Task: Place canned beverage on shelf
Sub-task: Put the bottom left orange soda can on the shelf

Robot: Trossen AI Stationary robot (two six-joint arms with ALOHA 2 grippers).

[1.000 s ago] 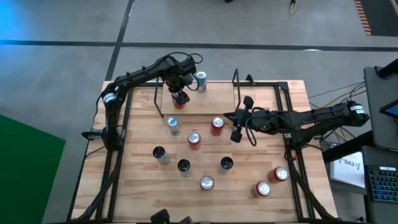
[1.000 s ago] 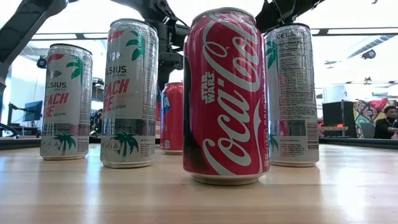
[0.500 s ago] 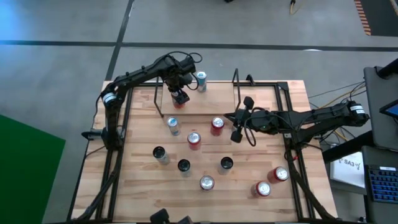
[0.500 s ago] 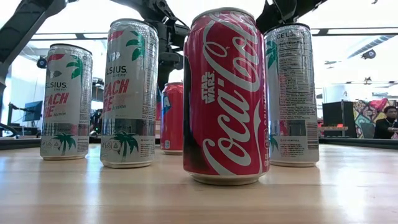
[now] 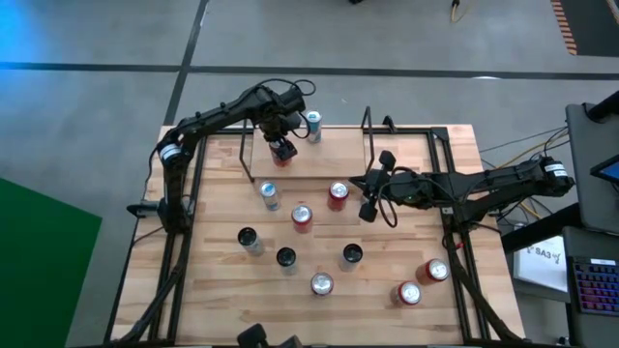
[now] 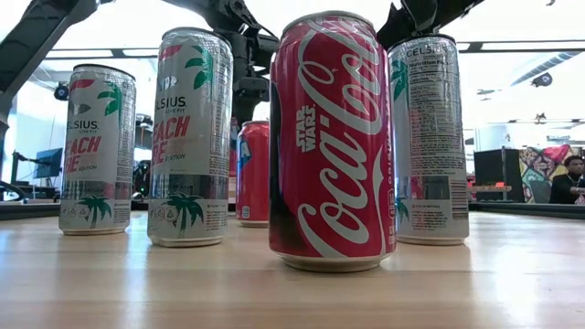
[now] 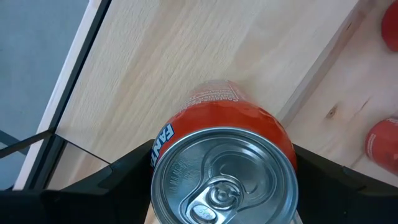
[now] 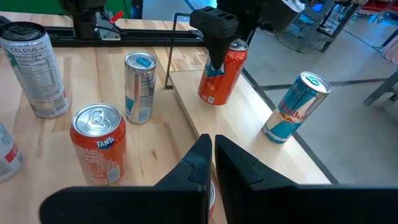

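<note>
An orange Fanta can (image 7: 224, 155) stands upright over the light wooden floor (image 7: 186, 50) of the shelf (image 5: 338, 157), a black rod rack at the table's far edge. My left gripper (image 5: 281, 148) points straight down over it, shut on it. Whether the can's base (image 8: 211, 98) touches the floor, I cannot tell. A blue and silver Red Bull can (image 8: 295, 107) stands on the shelf floor to the right of it. My right gripper (image 5: 356, 181) hovers shut near the table's middle, pointing at the shelf, holding nothing. My left gripper pinches the orange can's upper wall (image 7: 163, 144), just below the rim, between its two fingers, one on each side. The fingers (image 8: 214, 46) come from above, pointing down. The can hangs upright below them, over the left part of the shelf floor.
Several cans stand on the table in front of the shelf: a slim silver one (image 5: 270, 195), two red ones (image 5: 338, 194) (image 5: 303, 217), dark-topped ones (image 5: 286, 257) and more at the near right (image 5: 435, 271). Black side frames (image 5: 450, 193) run along the table's edges.
</note>
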